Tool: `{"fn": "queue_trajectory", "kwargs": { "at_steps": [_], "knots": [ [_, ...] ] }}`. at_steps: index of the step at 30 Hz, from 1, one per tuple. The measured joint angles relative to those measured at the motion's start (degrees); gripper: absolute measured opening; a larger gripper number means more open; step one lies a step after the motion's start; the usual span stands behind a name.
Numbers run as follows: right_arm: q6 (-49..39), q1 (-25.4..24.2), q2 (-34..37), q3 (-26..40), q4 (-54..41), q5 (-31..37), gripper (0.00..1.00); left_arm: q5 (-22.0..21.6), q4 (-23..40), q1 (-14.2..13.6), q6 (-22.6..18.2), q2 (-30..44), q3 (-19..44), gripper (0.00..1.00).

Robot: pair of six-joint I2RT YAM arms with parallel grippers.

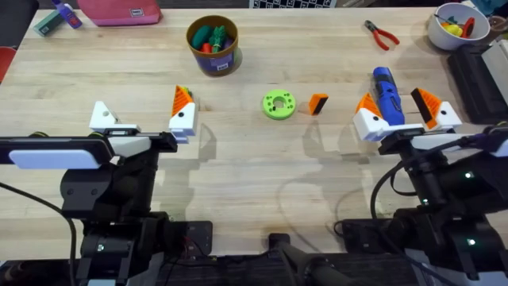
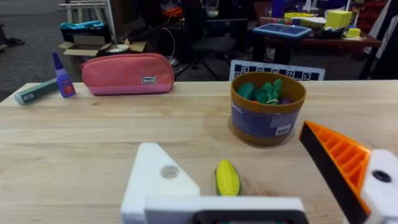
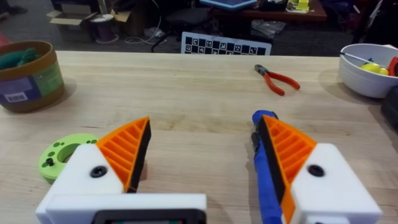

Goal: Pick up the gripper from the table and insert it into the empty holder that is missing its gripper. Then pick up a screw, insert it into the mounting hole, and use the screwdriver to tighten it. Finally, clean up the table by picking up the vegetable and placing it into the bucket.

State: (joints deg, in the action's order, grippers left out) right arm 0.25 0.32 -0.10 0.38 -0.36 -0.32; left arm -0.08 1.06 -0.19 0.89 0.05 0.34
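Note:
The gripper (image 1: pixel 318 103), a small orange wedge with a black end, lies on the table beside a green disc (image 1: pixel 279 105). My left gripper (image 1: pixel 143 119) is open. One of its fingers is the holder (image 2: pixel 158 180), a bare white block; the other carries an orange wedge (image 2: pixel 339 162). The yellow vegetable (image 2: pixel 227 178) lies between them. My right gripper (image 3: pixel 205 134) is open, and the blue screwdriver (image 1: pixel 386 94) lies on the table between its fingers, close to one orange pad (image 3: pixel 287 149). The tan bucket (image 1: pixel 213 45) stands at the back, holding green toys.
Red-handled pliers (image 1: pixel 381 33) and a white bowl (image 1: pixel 452 25) of colourful bits sit at the back right. A pink pouch (image 1: pixel 119 9), a glue bottle (image 2: pixel 63 76) and a green stick (image 2: pixel 36 91) lie at the back left.

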Motion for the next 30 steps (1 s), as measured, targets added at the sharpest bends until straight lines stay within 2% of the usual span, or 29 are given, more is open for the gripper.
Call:
{"fn": "queue_trajectory", "kwargs": {
  "at_steps": [7,13,15,18,22,25,30],
  "knots": [
    [0.0,0.0,0.0,0.0,0.0,-0.1,0.994,0.0,0.0,0.0,0.0,0.0,0.0,0.985],
    [0.0,0.0,0.1,0.2,5.6,-0.5,0.994,-0.1,-5.1,0.0,0.0,0.0,0.1,0.985],
    [0.0,0.0,0.1,1.2,5.3,-0.6,0.994,-0.1,-4.0,0.0,0.0,0.0,1.0,0.985],
    [0.0,0.0,0.3,5.2,2.4,-0.6,0.994,-0.1,2.4,0.0,0.0,0.3,5.3,0.985],
    [0.0,0.0,3.4,14.5,-3.5,-0.7,0.994,-0.2,13.4,0.0,0.0,4.3,15.5,0.985],
    [0.0,0.0,8.7,22.7,-10.4,-0.7,0.994,-0.4,21.6,0.0,0.0,10.7,24.6,0.985],
    [0.0,0.0,21.8,35.7,-24.8,-0.7,0.994,-1.5,32.2,0.0,0.0,23.7,37.5,0.985]
  ]
}}
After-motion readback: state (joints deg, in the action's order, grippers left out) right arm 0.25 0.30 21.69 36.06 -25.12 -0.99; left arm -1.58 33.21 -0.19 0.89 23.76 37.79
